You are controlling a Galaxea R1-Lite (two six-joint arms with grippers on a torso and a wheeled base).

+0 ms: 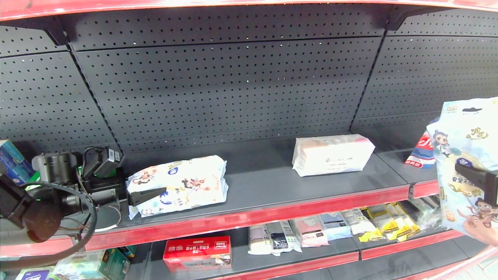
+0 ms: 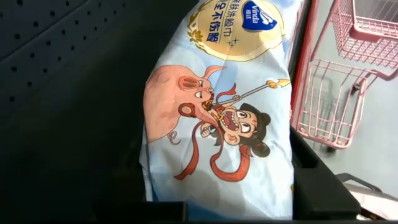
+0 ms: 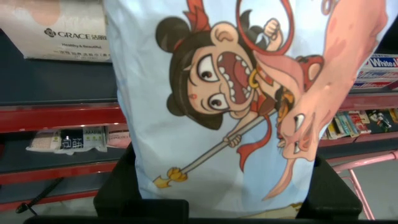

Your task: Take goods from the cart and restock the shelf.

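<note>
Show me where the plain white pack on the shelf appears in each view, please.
Head view: the white pack lies right of centre on the shelf.
Left wrist view: not in it.
Right wrist view: the white pack is at the frame's edge, behind the cartoon pack in the right jaws.
Shared landmark: the red shelf edge below it.

The left arm point(image 1: 58, 198) is black and grey. It has a round grey metal part point(image 1: 55, 167), a black box point(image 1: 102, 161) with a white sticker point(image 1: 111, 155) and a looping black cable point(image 1: 94, 217). Its fingers point(image 1: 149, 194) are black, like the right arm's fingers point(image 1: 476, 178).
</note>
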